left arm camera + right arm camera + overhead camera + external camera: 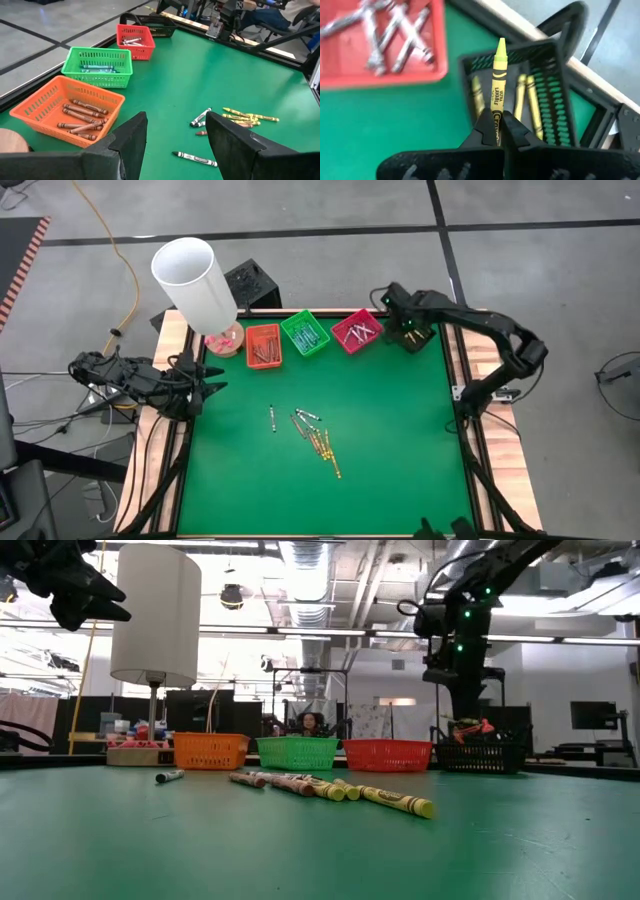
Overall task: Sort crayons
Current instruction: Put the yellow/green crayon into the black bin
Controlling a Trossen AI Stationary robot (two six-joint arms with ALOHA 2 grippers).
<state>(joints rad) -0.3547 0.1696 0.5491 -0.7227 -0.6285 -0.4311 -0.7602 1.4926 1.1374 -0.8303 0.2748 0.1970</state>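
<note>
Right tool (pixel 496 131) clamping yellow crayon (pixel 498 85), seemingly above black tray (pixel 560 107)

You have a loose cluster of crayons (pixel 318 438) lying flat near the middle of the green surface (pixel 400 450), mostly yellow, trailing toward 5 o'clock. One greyish crayon (pixel 273 417) lies apart at their 9 o'clock. One yellow crayon (pixel 498 90) stands point-out, pinched between the right fingers (pixel 516 134) above the black tray (pixel 555 107), where more yellow ones lie. Sorted crayons rest in the orange tray (pixel 35 109), green tray (pixel 75 55) and red tray (pixel 145 50).
</note>
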